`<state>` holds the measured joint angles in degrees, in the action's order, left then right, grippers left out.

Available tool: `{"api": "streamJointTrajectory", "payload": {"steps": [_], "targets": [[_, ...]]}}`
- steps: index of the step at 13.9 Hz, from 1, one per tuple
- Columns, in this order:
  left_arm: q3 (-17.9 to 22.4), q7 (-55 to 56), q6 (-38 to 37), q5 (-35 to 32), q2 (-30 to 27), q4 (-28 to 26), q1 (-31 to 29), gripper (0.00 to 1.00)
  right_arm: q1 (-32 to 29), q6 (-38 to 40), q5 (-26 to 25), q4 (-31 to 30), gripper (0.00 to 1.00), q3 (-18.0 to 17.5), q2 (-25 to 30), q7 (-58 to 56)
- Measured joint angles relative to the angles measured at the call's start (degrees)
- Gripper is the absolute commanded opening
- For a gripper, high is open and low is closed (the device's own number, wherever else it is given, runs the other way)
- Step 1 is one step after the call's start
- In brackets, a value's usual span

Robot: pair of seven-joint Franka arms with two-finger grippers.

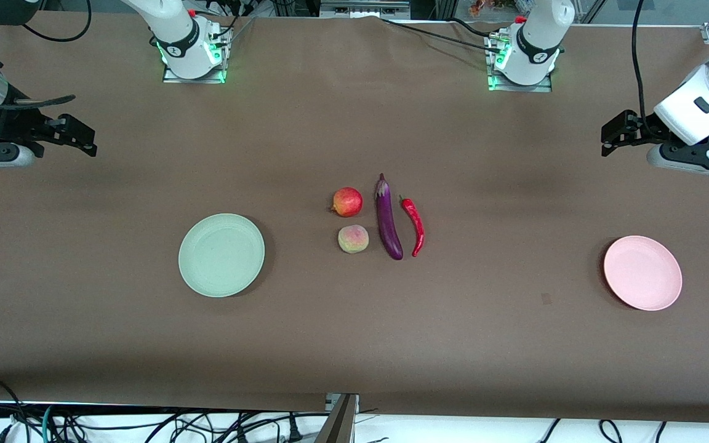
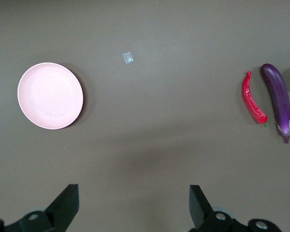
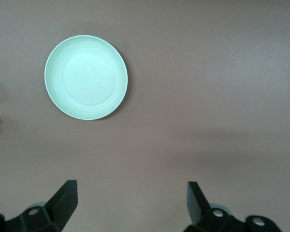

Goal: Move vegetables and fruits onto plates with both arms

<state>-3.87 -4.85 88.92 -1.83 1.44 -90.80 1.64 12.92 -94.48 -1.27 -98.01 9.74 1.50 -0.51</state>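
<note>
The red apple-like fruit [image 1: 347,202], the peach [image 1: 352,239], the purple eggplant [image 1: 388,218] and the red chili [image 1: 415,225] lie side by side at the table's middle. The pale green plate [image 1: 221,255] lies empty toward the right arm's end, and the pink plate [image 1: 642,272] lies empty toward the left arm's end. My left gripper [image 1: 607,140] is open and empty, up over bare table near the pink plate [image 2: 50,95]. Its wrist view also shows the chili [image 2: 253,99] and the eggplant [image 2: 277,99]. My right gripper [image 1: 84,136] is open and empty, up over bare table near the green plate [image 3: 86,77].
A small pale scrap [image 1: 546,298] lies on the brown cloth between the pink plate and the vegetables. The arm bases [image 1: 193,52] stand along the table edge farthest from the front camera. Cables [image 1: 145,424] hang below the nearest edge.
</note>
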Motion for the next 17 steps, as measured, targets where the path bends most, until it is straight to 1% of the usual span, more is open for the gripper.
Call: {"api": "streamJointTrajectory", "payload": {"steps": [3,6,11,13,15,17], "targets": [[0.01,0.00,-0.29,0.02,0.22,0.00,-0.01,1.00,0.08,0.34,0.00,0.39,1.00,-0.04,0.11,-0.75],[0.03,0.00,-1.22,0.03,0.41,0.00,-0.02,1.00,1.56,0.33,0.01,0.43,1.00,-0.37,-0.05,-0.90],[0.03,0.00,-1.82,0.10,1.47,-0.04,-0.02,1.00,3.28,0.13,0.03,0.57,1.00,-0.53,-1.65,-2.06],[-0.13,0.00,-1.83,0.99,4.33,-0.05,0.20,1.00,5.04,0.19,0.03,0.65,1.00,-0.56,-2.29,-2.08],[-0.46,0.00,-1.22,3.30,9.24,-0.12,0.85,1.00,5.50,0.20,0.03,0.67,1.00,-0.57,-3.25,-2.08],[-0.69,0.45,2.90,6.59,14.88,-0.14,2.15,1.00,5.43,0.11,0.03,0.78,1.00,-0.42,-3.82,-2.11]]}}
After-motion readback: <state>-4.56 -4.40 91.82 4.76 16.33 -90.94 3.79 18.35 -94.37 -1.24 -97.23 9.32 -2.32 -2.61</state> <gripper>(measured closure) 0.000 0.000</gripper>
